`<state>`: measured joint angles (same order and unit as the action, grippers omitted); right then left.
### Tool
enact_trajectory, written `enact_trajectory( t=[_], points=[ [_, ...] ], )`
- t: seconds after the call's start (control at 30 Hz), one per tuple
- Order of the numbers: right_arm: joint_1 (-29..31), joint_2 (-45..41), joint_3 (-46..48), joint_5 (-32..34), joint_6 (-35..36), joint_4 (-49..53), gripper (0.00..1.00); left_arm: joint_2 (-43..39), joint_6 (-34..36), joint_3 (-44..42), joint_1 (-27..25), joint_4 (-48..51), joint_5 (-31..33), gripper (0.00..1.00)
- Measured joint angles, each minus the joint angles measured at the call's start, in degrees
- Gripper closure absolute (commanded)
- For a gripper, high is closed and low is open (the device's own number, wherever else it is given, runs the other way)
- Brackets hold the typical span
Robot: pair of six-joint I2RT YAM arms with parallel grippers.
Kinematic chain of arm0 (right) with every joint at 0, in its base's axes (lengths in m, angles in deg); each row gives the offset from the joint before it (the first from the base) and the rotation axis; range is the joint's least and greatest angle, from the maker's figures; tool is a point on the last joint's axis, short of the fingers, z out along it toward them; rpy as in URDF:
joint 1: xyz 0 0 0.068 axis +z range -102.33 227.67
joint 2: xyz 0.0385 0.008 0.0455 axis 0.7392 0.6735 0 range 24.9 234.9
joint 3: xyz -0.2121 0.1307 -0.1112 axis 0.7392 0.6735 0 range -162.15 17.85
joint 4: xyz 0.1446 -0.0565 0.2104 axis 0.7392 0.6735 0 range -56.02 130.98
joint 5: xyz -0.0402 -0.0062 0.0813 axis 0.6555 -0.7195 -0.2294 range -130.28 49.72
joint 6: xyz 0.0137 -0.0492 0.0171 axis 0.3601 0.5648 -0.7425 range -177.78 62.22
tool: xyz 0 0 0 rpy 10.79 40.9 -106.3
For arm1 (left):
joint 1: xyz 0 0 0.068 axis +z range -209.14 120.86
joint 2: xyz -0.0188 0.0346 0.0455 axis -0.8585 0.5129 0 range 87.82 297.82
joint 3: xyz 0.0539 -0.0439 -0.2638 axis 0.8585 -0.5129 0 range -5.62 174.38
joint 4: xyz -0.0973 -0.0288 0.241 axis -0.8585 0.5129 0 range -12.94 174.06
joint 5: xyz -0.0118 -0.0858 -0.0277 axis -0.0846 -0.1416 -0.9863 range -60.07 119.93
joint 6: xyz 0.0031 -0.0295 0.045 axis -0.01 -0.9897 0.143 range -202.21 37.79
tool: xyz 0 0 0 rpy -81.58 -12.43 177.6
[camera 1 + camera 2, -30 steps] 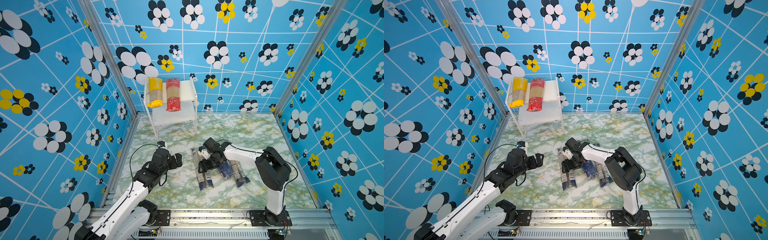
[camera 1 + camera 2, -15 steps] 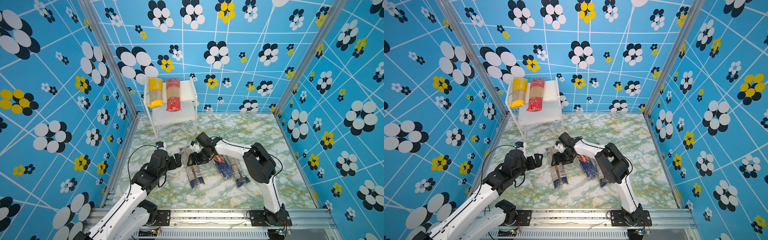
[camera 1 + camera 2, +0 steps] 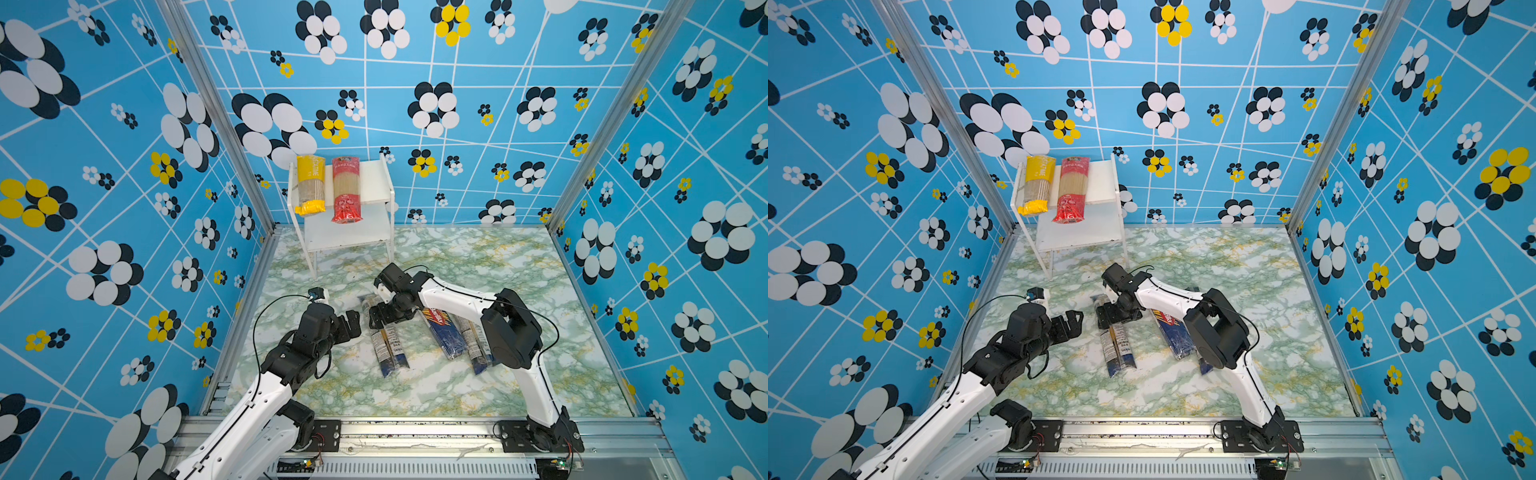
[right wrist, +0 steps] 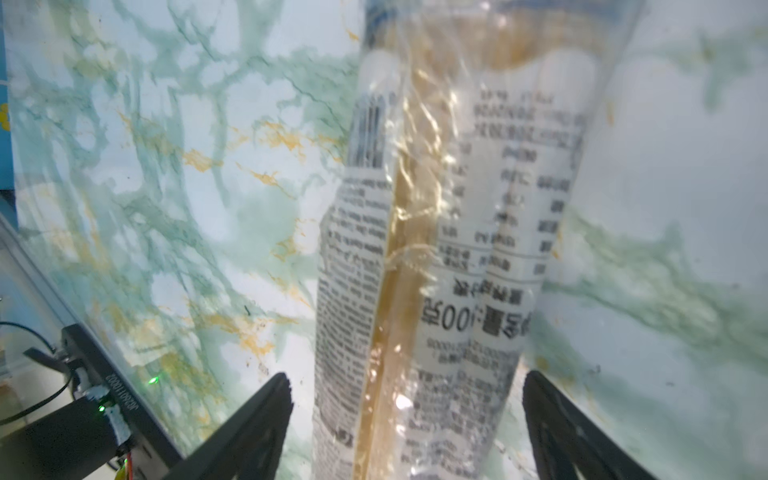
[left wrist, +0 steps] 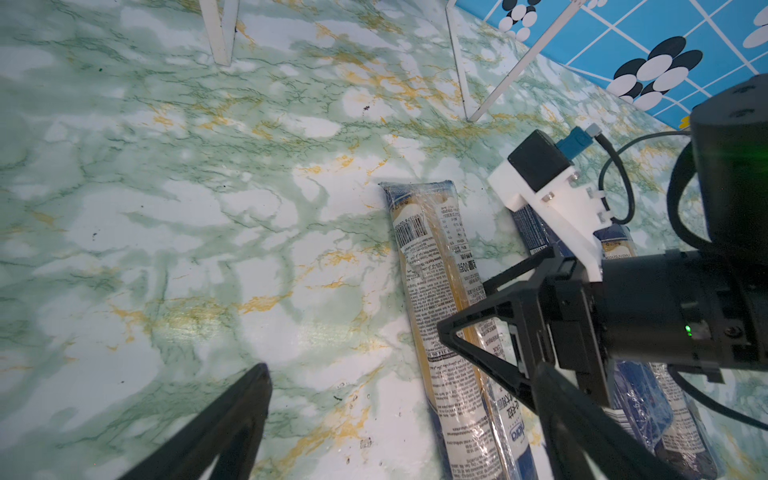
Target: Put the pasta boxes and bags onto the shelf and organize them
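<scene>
Glossy crinkled bag (image 4: 436, 249), long and narrow, inside wide-apart right hand (image 4: 405, 376); left hand (image 3: 352, 325) likewise apart.

Tabletop (image 3: 478, 257): green-white marble, yellow veins; lower middle in both top views.
Walls (image 3: 498, 83): blue, white grid, black-white-yellow flowers; left, back, right.
Posts (image 3: 217, 112): silver, back corners.
Rail (image 3: 415, 432): silver, bottom edge.

Rightmost slim bag (image 3: 476, 350) mostly beneath the right arm (image 3: 513, 330), its print seemingly unreadable.
</scene>
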<state>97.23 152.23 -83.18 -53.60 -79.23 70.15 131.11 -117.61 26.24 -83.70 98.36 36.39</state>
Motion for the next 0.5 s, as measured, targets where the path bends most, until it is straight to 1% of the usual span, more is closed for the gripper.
enact_trajectory(
  t=[0.13,0.2,0.37,0.5],
  points=[
    [1.77,3.34,-4.2,4.22,-0.2,2.84,0.11,-1.01,-0.2,-0.26,0.11,0.17,0.42,0.01],
    [2.08,3.8,-5.44,5.22,-0.46,3.91,0.12,-1.31,-0.22,-0.31,0.09,0.48,0.44,0.01],
    [2.19,5.64,-8.26,7.65,-1.14,6.4,0.17,-2.27,-0.66,-0.94,0.11,0.57,0.48,0.01],
    [2.32,6.38,-9.33,9.64,-2.62,7.21,0.23,-2.38,-1.07,-1.49,0.15,0.66,0.66,0.01]
  ],
)
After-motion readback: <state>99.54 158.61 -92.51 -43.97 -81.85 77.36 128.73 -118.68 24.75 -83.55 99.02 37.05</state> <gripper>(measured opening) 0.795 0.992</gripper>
